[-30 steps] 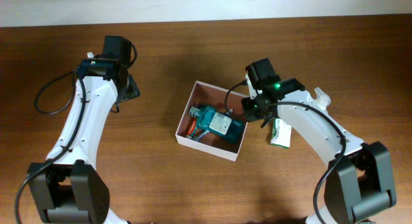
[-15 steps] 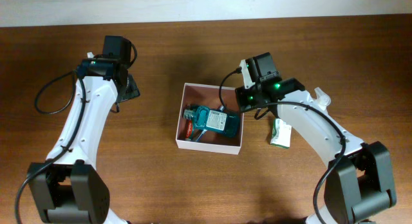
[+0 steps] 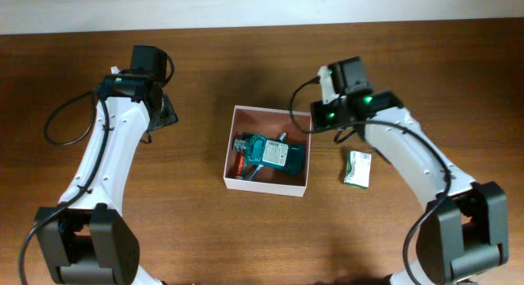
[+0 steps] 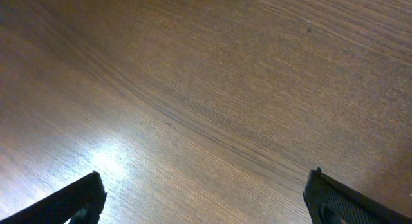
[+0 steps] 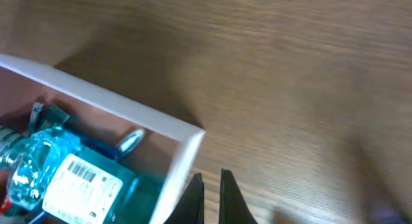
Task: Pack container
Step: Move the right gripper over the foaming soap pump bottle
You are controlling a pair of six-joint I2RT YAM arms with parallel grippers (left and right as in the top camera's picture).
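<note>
L tool (image 4: 206,185): fingers wide apart above surface (image 4: 212,82); R tool (image 5: 210,181): fingers together, nothing held, just outside container (image 3: 262,187) corner; teal item (image 3: 275,156) inside

A brown wooden table (image 3: 205,236) with streaked grain fills the views. A pale plain strip (image 3: 246,6) runs along its far edge. A soft patch of glare (image 4: 109,163) lies on the wood.

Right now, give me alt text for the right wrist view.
A corner of the container fills the lower left, holding a teal bottle with a barcode label. The nearly closed claw sits just outside it, over the wood table.
</note>
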